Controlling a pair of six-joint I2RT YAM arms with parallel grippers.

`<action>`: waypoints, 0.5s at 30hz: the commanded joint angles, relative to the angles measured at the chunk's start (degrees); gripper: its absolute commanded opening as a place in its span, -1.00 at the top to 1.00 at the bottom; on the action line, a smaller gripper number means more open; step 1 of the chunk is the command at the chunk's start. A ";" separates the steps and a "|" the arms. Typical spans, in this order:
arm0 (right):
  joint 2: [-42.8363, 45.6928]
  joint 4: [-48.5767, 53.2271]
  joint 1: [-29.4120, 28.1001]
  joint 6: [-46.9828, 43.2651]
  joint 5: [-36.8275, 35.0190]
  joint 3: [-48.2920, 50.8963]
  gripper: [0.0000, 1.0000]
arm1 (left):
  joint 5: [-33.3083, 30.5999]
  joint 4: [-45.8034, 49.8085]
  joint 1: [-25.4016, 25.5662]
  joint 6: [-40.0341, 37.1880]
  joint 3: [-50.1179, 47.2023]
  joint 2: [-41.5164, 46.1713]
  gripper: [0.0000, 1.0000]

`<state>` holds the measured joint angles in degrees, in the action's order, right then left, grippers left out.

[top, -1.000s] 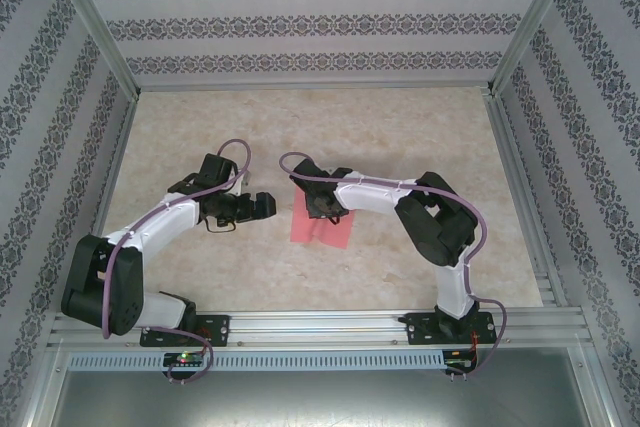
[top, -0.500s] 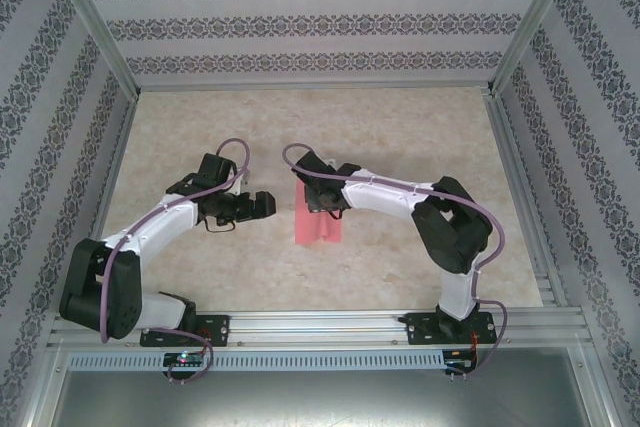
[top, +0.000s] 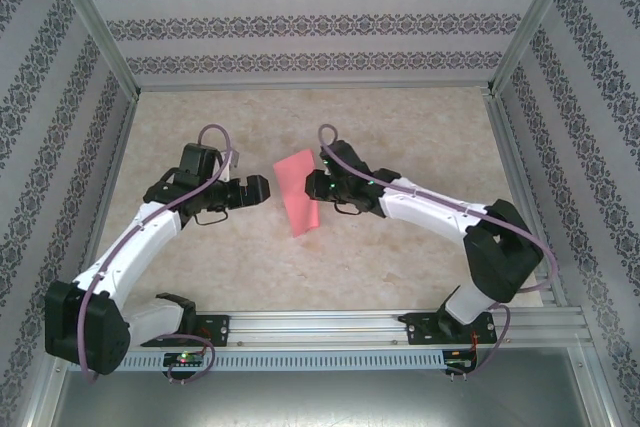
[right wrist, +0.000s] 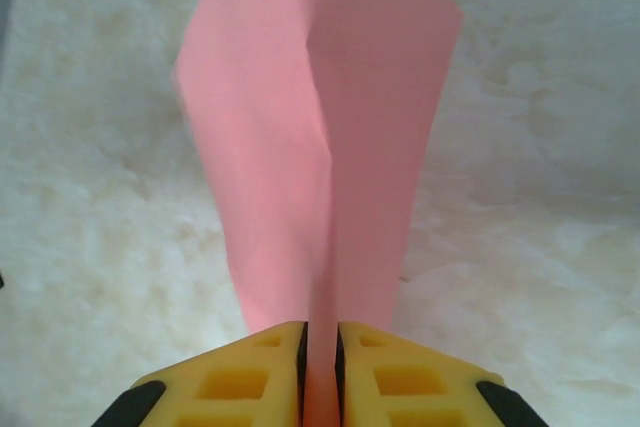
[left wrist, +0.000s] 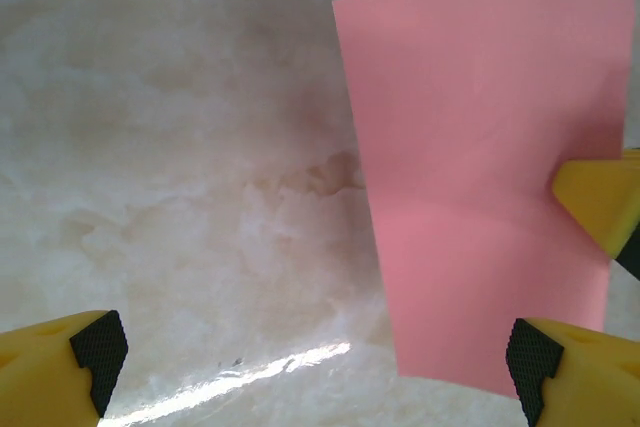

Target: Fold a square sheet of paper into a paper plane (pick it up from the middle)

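The thin salmon-pink square sheet of paper (top: 298, 190) is up near the middle of the beige marbled table (top: 400, 127), and everything here arranges itself around it. The right arm's yellow-fingered pincer (top: 318, 187) sits at the sheet's right edge, clenched on it. In the right wrist view the right pincer (right wrist: 320, 342) has its two jaws pressed together on a narrow strip of the sheet (right wrist: 320, 147), right on a soft centre crease, with the two halves spreading away from it like a shallow tent. The left arm's pincer (top: 262, 190) waits just to the left of the sheet, pointing at it but apart from it, jaws spread wide and gripping nothing. In the left wrist view the left pincer (left wrist: 312, 352) faces the sheet (left wrist: 480, 177), which hangs as a flat slanted panel with the table behind (one finger (left wrist: 600, 207) of the right pincer pokes in at its right edge). I cannot tell whether the sheet's lowest corner touches the table.
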<state>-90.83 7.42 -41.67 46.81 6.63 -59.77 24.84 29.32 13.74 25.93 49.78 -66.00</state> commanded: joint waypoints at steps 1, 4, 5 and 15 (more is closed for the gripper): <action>0.44 -10.59 1.64 5.77 8.06 4.91 0.66 | 2.89 0.04 -0.87 2.68 1.14 0.12 -1.00; -0.52 -16.23 3.17 8.53 11.07 9.40 0.65 | 6.53 -4.32 -0.73 5.18 0.15 -1.87 -1.00; -0.87 -17.39 3.59 8.88 11.41 10.64 0.66 | 7.60 -5.73 -0.74 5.88 -0.20 -2.84 -0.99; -3.58 -23.75 7.09 8.50 13.74 19.58 0.59 | 10.82 -14.77 3.75 9.00 0.75 -12.82 -0.89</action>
<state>-93.78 -12.32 -35.42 55.07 18.81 -41.89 33.56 19.53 15.55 33.19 49.63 -77.23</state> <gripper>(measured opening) 0.200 0.947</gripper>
